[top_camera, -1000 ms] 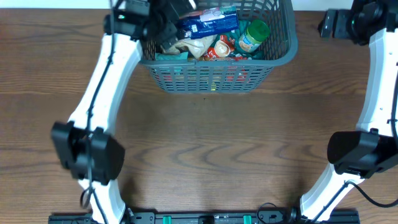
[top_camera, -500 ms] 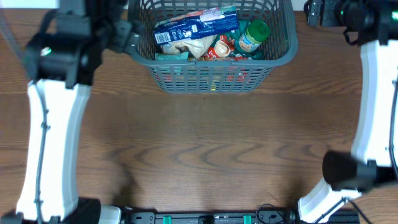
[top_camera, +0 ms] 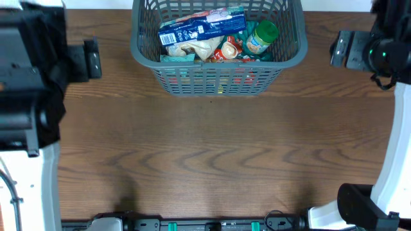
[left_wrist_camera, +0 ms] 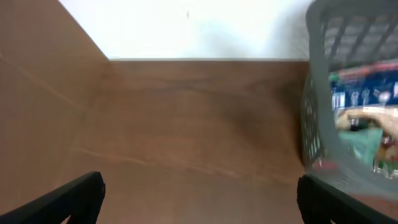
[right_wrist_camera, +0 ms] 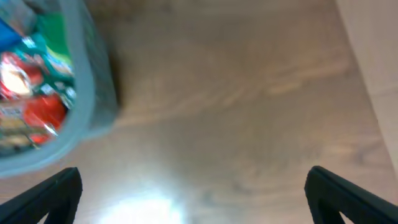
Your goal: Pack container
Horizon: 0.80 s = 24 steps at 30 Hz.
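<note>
- Container (top_camera: 218, 82): stands at the far edge of the bench (top_camera: 212, 160), midway between the two arms. Its long axis runs left to right.
- Contents: a blue packet (top_camera: 202, 27), a green-lidded jar (top_camera: 260, 37) and red and beige packets fill it. No item shows on the bench outside it.
- Left claw (left_wrist_camera: 199, 200): jaws spread wide, holding nothing. The container lies just to its right.
- Right claw (right_wrist_camera: 193, 196): jaws spread wide, holding nothing. The container lies just to its left.
- Each claw is outside a short end wall; neither is clearly nearer.
- Judgement: packing looks complete or nearly so. Any further reach would go inward over the nearest short wall.
</note>
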Motion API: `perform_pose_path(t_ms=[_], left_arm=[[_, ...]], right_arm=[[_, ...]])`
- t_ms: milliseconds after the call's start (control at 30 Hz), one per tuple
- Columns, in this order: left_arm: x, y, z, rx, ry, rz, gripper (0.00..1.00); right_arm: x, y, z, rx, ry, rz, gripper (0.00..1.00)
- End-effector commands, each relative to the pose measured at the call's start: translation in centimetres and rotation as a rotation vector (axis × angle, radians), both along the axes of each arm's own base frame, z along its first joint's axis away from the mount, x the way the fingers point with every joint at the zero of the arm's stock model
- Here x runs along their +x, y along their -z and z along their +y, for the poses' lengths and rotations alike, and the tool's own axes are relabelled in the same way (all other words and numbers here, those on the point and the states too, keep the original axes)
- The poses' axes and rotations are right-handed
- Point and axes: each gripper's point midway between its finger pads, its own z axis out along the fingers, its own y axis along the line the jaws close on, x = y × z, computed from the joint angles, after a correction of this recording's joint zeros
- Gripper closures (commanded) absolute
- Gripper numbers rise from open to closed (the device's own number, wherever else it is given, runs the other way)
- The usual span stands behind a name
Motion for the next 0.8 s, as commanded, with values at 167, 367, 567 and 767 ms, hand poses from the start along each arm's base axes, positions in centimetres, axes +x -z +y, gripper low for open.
perform_pose_path(t_ms=[167, 367, 567, 767], left_arm=[[-3.3, 6.5, -1.5, -0.069, 0.056, -0.029, 0.01], [-6.1, 9.1, -1.8, -0.064, 0.068, -0.123, 0.01], [-7.7, 12.8, -1.8, -0.061, 0.07, -0.191, 0.01], [-8.3, 15.5, -1.8, -0.06, 0.071, -0.211, 0.01]], right_arm=[[-3.6, -3.3, 1.6, -0.135, 0.084, -0.142, 0.01], [-6.4, -0.4, 4.2, -0.095, 0.022, -0.182, 0.01], [-9.5, 6.5, 5.0, -0.062, -0.001, -0.173, 0.01], [-12.4, 11.6, 4.4, -0.048, -0.012, -0.181, 0.01]])
